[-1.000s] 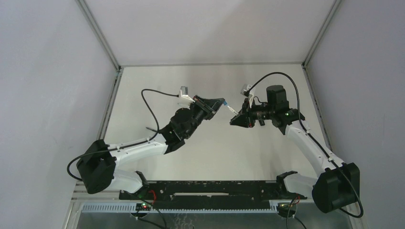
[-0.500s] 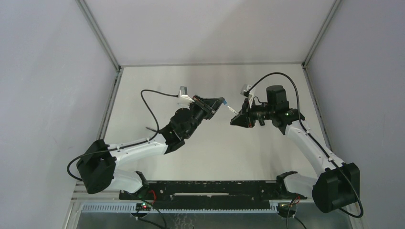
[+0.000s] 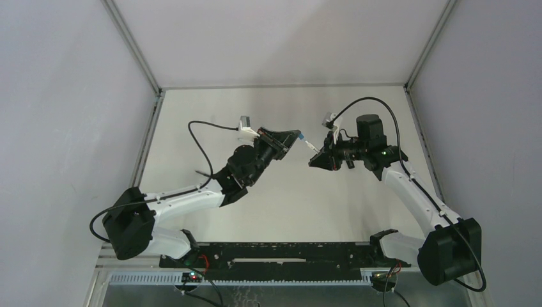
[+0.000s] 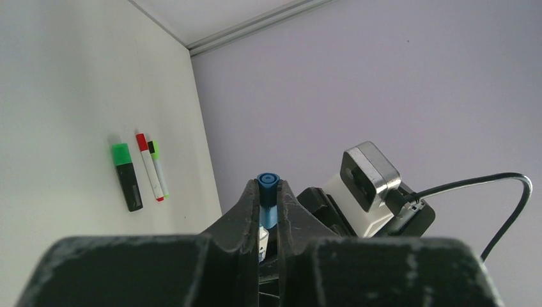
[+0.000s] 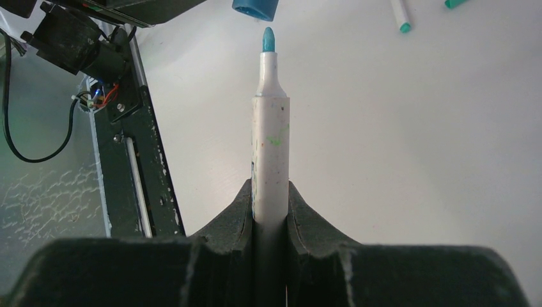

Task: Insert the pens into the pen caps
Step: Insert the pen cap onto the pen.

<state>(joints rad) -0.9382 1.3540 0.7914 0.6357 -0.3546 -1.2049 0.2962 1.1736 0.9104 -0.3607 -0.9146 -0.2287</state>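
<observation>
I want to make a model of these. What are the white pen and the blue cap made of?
The white pen looks like plastic: a matte barrel, scuffed and speckled with ink. Its teal tip seems to be felt, dull and soft-looking, though that is a guess. The blue cap looks like smooth plastic with a slight sheen.

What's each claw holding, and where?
Left claw pinches the blue cap by its sides; right claw pinches the white pen on its barrel.

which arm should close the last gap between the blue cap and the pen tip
Right, probably. The right claw holds the white pen lengthwise, teal tip just short of the blue cap, so a straight push should seat it. The left claw just holds the cap.
</observation>
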